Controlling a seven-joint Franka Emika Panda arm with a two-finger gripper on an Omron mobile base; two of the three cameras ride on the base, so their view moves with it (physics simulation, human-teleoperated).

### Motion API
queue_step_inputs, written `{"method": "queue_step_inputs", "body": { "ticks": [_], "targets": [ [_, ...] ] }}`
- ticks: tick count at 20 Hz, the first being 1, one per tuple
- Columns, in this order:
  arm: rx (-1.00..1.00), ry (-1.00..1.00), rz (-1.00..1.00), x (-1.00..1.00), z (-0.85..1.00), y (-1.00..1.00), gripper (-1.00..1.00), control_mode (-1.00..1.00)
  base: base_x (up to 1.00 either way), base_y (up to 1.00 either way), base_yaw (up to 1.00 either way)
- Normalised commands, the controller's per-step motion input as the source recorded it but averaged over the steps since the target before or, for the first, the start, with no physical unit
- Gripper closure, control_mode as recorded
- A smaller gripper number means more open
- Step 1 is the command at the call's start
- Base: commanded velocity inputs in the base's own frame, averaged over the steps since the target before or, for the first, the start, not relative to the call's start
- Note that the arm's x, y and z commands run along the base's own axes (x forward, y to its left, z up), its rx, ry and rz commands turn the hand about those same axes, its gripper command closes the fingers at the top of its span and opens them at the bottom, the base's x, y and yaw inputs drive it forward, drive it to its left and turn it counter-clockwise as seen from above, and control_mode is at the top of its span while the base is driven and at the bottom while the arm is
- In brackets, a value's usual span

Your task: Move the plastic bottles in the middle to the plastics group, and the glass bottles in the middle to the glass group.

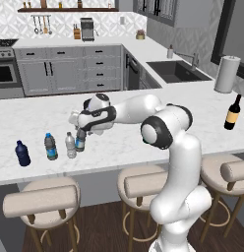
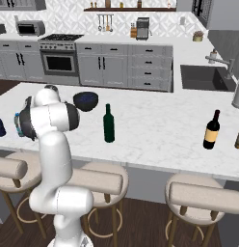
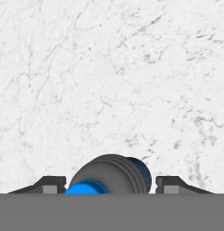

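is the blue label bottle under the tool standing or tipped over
Upright. The blue-label bottle stands on the counter beside the pale bottle, and the hand view looks straight down on its top between the tool fingertips.

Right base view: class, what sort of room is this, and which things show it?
A home kitchen, rendered: an oven under a cooktop, a sink with a tap, and a marble counter with stools.

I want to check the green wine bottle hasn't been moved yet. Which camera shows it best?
The right base view: the green wine bottle stands upright in full on the marble counter, in the open, well left of the tan-labelled wine bottle. In the left base view the arm stands where the bottle would be. The hand view looks down on a water bottle.
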Motion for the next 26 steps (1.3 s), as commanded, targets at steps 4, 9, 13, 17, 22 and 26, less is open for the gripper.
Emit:
{"method": "queue_step_inputs", "body": {
  "ticks": [4, 9, 13, 17, 22, 26],
  "targets": [
    [0.00, 0.00, 0.00, -0.14, 0.06, 0.00, -1.00, -1.00, 0.00, 0.00, 0.00],
    [0.00, 0.00, 0.00, -0.12, 0.29, 0.02, -1.00, -1.00, 0.00, 0.00, 0.00],
    [0.00, -0.03, 0.00, -0.03, 0.48, -0.09, -1.00, -1.00, 0.00, 0.00, 0.00],
    [-0.02, -0.04, 0.00, -0.31, 0.32, -0.45, -1.00, -1.00, 0.00, 0.00, 0.00],
    [-0.01, -0.05, 0.00, -0.64, 0.04, -0.72, -1.00, -1.00, 0.00, 0.00, 0.00],
    [0.00, -0.01, 0.00, -0.73, 0.00, -0.84, -1.00, -1.00, 0.00, 0.00, 0.00]
  ]
}}
